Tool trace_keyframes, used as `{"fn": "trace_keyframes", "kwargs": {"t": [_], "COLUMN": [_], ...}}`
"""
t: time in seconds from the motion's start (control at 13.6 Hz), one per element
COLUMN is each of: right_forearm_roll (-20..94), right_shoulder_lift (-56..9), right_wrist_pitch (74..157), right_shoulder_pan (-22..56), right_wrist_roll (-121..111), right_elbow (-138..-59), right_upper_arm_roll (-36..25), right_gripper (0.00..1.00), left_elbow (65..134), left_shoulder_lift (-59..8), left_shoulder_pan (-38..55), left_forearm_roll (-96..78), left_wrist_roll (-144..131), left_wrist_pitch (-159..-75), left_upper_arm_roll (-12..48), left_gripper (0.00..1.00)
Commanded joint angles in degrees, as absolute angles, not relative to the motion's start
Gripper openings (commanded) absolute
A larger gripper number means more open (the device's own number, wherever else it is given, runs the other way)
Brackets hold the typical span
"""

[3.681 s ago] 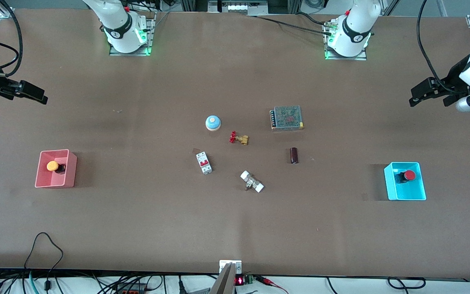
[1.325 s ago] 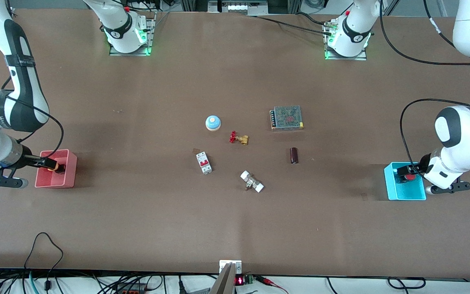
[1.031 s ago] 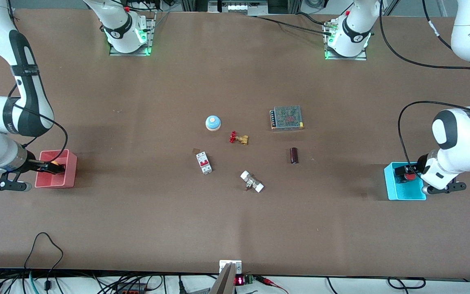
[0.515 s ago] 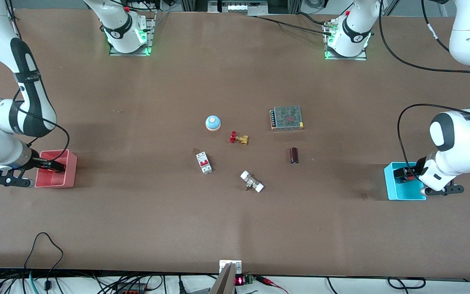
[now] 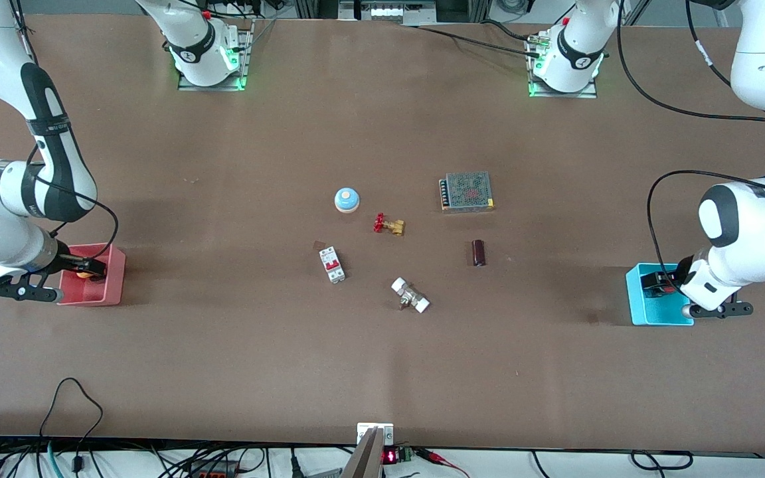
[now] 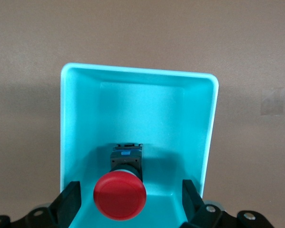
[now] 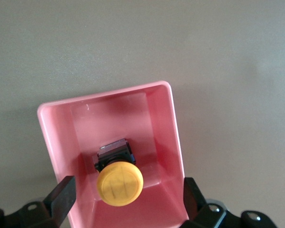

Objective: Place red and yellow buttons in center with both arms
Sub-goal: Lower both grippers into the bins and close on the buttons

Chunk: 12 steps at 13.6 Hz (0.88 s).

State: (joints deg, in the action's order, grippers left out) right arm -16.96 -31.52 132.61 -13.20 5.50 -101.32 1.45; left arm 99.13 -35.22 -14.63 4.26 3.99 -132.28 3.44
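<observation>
My left gripper (image 6: 129, 202) is lowered into the cyan bin (image 5: 635, 299) at the left arm's end of the table. Its fingers (image 6: 68, 202) stand spread wide, one on each side of the red button (image 6: 120, 194), with a clear gap between each finger and the cap. Nothing is gripped. The red button sits on its black base on the bin floor, near the bin wall closest to my wrist; the remainder of the bin floor is bare.

My right gripper (image 7: 125, 197) is lowered over the pink bin (image 5: 110, 282) at the right arm's end of the table. Its fingers (image 7: 61, 194) are also fully spread and hang above the bin opening, one on each side of the yellow button. The yellow button (image 7: 119, 183) sits in the bin between them, untouched, and leans slightly on its black base.

Reference landmark: the blue-domed button (image 5: 346, 200) near the table centre (image 5: 396, 259).
- Brass valve (image 5: 389, 225): just beside it, nearer the front camera.
- Circuit breaker (image 5: 331, 263): nearer the camera again.
- White-capped fitting (image 5: 410, 295): nearest the camera of the group.
- Dark cylinder (image 5: 479, 252) and meshed power supply (image 5: 467, 192): toward the left arm's end.

Wide bare brown tabletop (image 5: 236, 219) separates this group from each bin. The table edge nearest the camera carries cables (image 5: 70, 405).
</observation>
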Motion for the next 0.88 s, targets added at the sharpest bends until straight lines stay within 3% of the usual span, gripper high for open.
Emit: {"fn": "trace_keyframes", "kwargs": {"t": [0.0,0.15,0.52,0.81], "right_forearm_roll": [-17.3,-17.3,-17.5,-17.5], "right_shoulder_lift": [-31.7,-31.7,-31.8,-32.0], "right_wrist_pitch": [133.9,133.9,134.0,134.0], "right_shoulder_pan": [-13.7,-13.7,-14.0,-14.0], "right_wrist_roll": [6.0,5.5,5.0,5.0], "right_elbow": [-101.8,-101.8,-101.7,-101.7], "right_upper_arm_roll": [1.9,1.9,1.9,1.9], "right_gripper": [0.99,0.94,0.57,0.47], "left_elbow": [97.8,97.8,97.7,97.7], "left_shoulder_lift": [-36.0,-36.4,-36.9,-37.0], "left_shoulder_pan": [-15.1,-15.2,-15.2,-15.9], "left_forearm_roll": [5.0,5.0,4.9,4.5], "left_wrist_roll": [5.5,5.6,5.7,8.2], "left_wrist_pitch": [-132.2,-132.3,-132.4,-132.4], "left_upper_arm_roll": [3.8,3.8,3.8,3.8], "left_gripper": [0.91,0.9,0.84,0.7]}}
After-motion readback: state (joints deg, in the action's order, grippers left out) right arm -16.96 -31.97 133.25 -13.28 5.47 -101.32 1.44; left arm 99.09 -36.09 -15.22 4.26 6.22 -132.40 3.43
